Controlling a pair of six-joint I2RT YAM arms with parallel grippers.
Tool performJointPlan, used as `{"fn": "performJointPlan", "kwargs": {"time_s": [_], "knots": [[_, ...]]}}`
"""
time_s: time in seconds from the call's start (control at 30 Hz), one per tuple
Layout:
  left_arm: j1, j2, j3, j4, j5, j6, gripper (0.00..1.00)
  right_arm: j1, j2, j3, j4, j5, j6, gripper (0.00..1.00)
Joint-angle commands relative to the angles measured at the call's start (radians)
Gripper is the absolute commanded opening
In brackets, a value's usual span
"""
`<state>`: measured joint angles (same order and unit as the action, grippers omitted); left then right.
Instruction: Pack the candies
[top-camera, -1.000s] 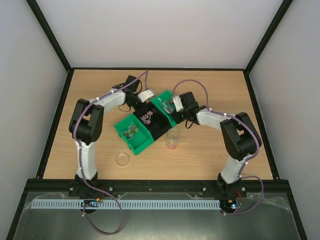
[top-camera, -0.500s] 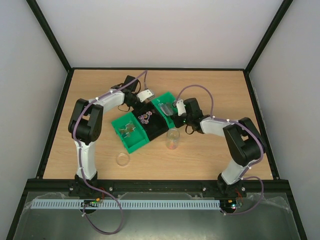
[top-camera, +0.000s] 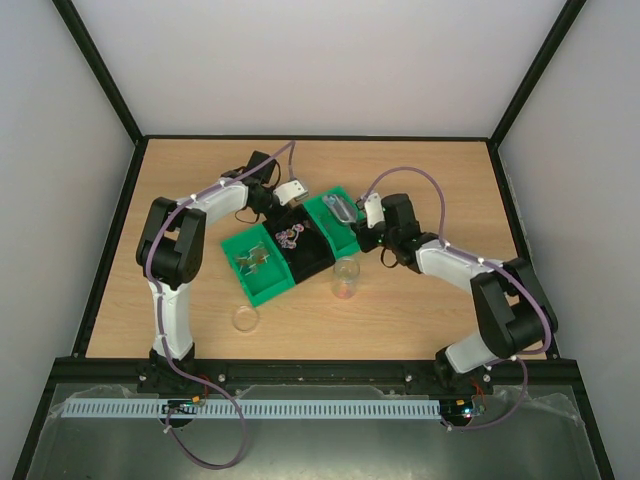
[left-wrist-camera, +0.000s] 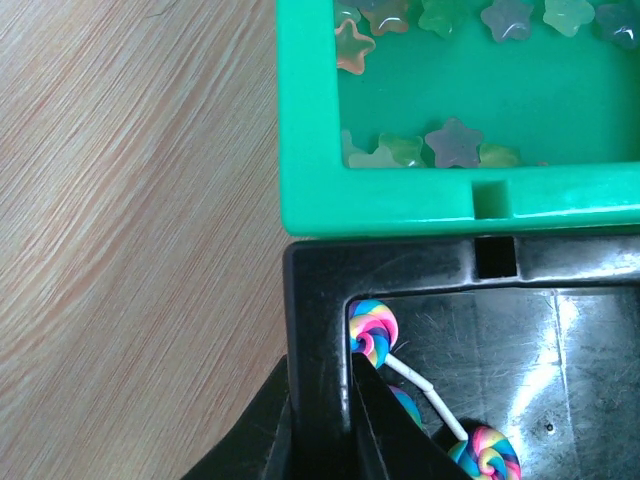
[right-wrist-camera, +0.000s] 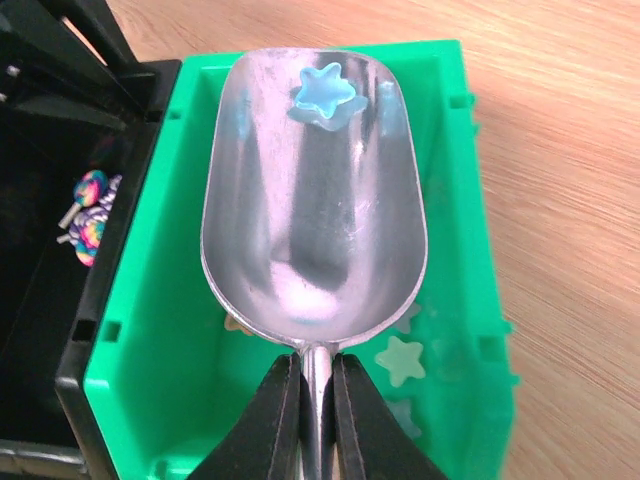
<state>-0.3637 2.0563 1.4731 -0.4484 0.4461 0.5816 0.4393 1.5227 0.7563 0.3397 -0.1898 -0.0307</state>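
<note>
**Item: candies** (right-wrist-camera: 398, 358). Small star-shaped sweets, translucent, in green, orange, purple and blue.
**Location:** most lie loose on the floor of the green bin (right-wrist-camera: 130, 420). One blue star sits near the front lip of the metal scoop (right-wrist-camera: 310, 220), which hangs above that bin.

**Handling (judged):**
- The candies look very light, hard or gummy, and too small and loose for jaws to pick singly.
- They are likely to slide on the polished metal, so the scoop should be kept level or tilted back.
- Hold the scoop by its handle, not by the candies.

**Right gripper** (right-wrist-camera: 317, 372): jaws pressed onto the scoop's thin handle, just behind the bowl.
**Left gripper** (left-wrist-camera: 322, 400): jaws pinching the wall of the black bin (left-wrist-camera: 400, 265), one finger inside and one outside, steadying the row of bins.

**Adjoining items:**
- The black bin holds swirl lollipops (left-wrist-camera: 372, 328) and touches the green bin.
- A clear cup (top-camera: 346, 278) stands upright on the tabletop (top-camera: 430, 170), just beside the bins. It is the probable receiver.
- A clear round lid (top-camera: 245, 318) lies apart.
</note>
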Motion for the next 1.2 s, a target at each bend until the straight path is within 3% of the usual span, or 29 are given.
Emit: {"fn": "performJointPlan", "kwargs": {"time_s": [0.0,0.27,0.43,0.77,0.93,1.17], "knots": [[0.002,-0.009,-0.002,-0.079,0.004,0.036,0.11,-0.01,-0.062,0.028,-0.191,0.068,-0.05,0.01],[0.002,-0.007,0.015,-0.09,-0.007,0.004,0.09,-0.007,-0.11,0.105,-0.543,0.103,-0.01,0.01],[-0.015,-0.033,0.02,-0.083,-0.06,-0.002,0.03,-0.005,-0.022,0.246,-0.733,0.138,0.021,0.01],[-0.07,-0.084,-0.019,-0.082,-0.156,-0.015,0.02,-0.003,0.119,0.476,-1.028,0.142,0.028,0.01],[-0.072,-0.084,-0.02,-0.075,-0.153,-0.036,0.02,0.005,0.137,0.536,-1.105,0.136,0.04,0.01],[-0.093,-0.089,-0.03,-0.063,-0.142,-0.024,0.02,0.004,0.271,0.604,-1.082,0.178,0.068,0.01]]}}
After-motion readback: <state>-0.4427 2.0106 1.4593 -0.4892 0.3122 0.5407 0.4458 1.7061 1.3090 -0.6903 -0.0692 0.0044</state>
